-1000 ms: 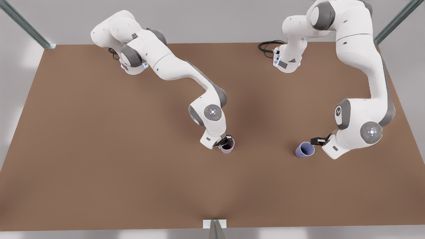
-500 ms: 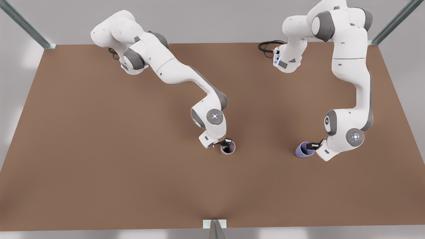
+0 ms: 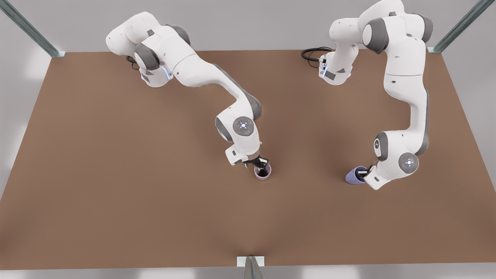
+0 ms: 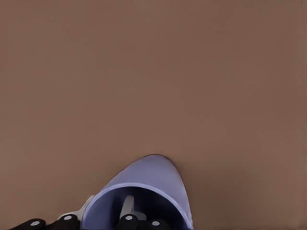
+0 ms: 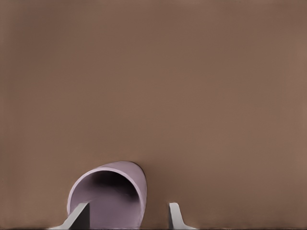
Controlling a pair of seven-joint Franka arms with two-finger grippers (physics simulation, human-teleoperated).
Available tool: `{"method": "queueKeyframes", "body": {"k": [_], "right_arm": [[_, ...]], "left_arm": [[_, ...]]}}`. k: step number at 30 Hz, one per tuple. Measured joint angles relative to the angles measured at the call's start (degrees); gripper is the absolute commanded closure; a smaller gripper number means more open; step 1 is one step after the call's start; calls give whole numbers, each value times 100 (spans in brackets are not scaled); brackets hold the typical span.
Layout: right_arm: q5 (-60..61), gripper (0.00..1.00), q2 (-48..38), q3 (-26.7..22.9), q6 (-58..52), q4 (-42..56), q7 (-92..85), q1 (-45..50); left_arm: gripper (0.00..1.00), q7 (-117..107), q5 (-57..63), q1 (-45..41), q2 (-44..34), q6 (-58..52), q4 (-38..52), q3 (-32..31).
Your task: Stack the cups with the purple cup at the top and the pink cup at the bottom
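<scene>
Front view: right gripper [image 3: 260, 164] down over pink cup [image 3: 263, 173] mid-table, fingers spread, one inside rim, other outside wall. Left gripper [image 3: 364, 174] at purple cup [image 3: 354, 176] on the front view's right, one finger inside, pinching wall or not, can't tell. Only left arm dropped lower since earlier.

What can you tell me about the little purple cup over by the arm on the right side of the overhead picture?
The purple cup is a small, plain, handleless tumbler in matte bluish lavender, tapering toward its base. It sits on the brown table, apart from the pink cup. The left gripper is at its rim: in the left wrist view one finger reaches inside the open mouth, the other lies outside the wall.
</scene>
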Motion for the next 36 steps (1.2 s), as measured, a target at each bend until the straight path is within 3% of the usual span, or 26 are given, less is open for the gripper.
{"method": "queueKeyframes", "body": {"k": [2,5,10,14,17,20,26,36], "right_arm": [[-11,0,-1130,-3,-127,-967,-104,-494],[-30,0,-2780,-5,-618,-2074,-562,-1895],[-216,0,-3812,-85,-1789,-2190,-1849,-3818],[-414,0,-3721,-140,-2364,-2048,-2855,-4017],[-536,0,-3640,363,-2541,-1991,-3509,-4453],[-622,0,-3647,519,-2652,-1970,-4058,-4415],[-598,0,-3349,492,-2737,-1395,-4930,-4581],[-623,0,-3291,500,-2663,-1230,-5859,-4521]], "left_arm": [[66,6,-16,-2,2,2,2,-12],[76,11,-25,-8,-5,-1,5,-18],[79,-15,-32,-49,-159,-119,126,-77],[79,-202,-64,-77,-577,-598,478,-685],[79,-588,-78,-86,-604,-1010,947,-1667],[79,-1135,-131,-334,-500,-1234,1282,-2290],[79,-2381,-149,-1273,310,-1434,2452,-2394],[79,-3819,103,-1365,663,-1367,2539,-2374]]}}
